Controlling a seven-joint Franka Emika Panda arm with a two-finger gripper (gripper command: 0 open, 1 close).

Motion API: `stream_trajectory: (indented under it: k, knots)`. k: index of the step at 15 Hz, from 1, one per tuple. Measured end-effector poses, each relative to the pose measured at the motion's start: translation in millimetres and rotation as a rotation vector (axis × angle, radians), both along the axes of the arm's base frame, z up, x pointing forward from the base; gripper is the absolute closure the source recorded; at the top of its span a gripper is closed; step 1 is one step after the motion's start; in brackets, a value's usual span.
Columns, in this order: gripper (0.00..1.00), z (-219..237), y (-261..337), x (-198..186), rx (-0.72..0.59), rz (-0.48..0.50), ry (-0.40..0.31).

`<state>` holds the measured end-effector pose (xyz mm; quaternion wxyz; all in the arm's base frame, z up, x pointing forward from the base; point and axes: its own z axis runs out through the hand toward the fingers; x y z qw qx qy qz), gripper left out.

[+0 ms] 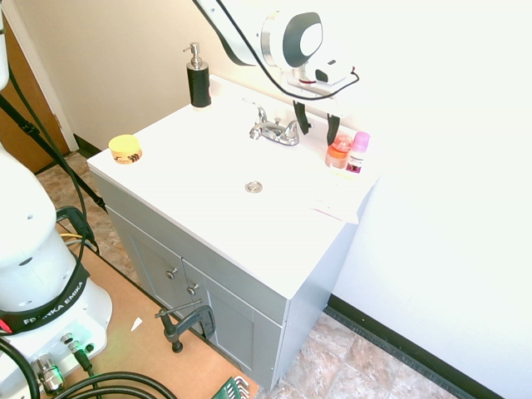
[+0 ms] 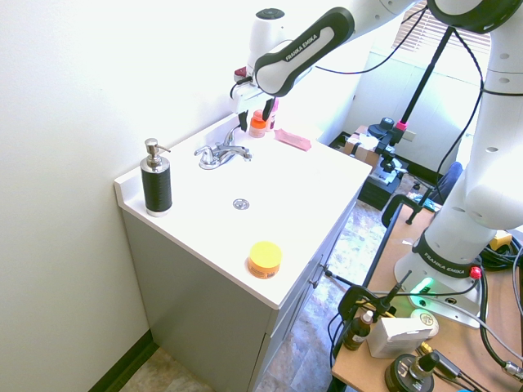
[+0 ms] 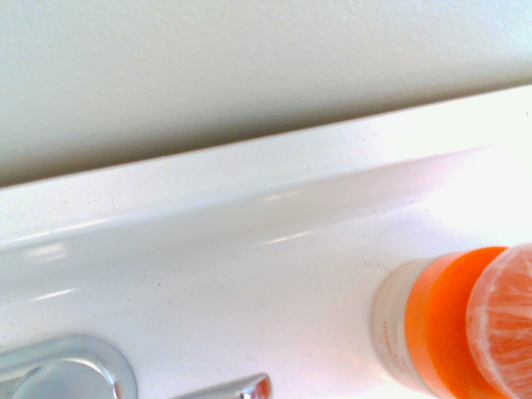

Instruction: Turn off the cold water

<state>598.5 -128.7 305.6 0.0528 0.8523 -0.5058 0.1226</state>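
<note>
The end effector (image 1: 317, 126) points downward, its two dark fingers (image 1: 332, 130) spread apart.

Exterior views face the sink top from opposite sides, high up; the wrist view looks closely down

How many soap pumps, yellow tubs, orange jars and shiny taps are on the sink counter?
Soap pump: 1
Yellow tub: 1
Orange jar: 1
Shiny tap with two levers: 1
Total: 4

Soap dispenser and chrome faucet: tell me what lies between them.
Only bare white countertop lies between the soap dispenser and the chrome faucet; both exterior views show it.
</note>
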Motion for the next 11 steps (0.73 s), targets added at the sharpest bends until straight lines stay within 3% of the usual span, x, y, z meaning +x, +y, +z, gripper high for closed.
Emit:
stream_trajectory:
  k: [11]
  knots:
    - [0.0,66.1,69.8,-83.8,0.148,0.131,0.003]
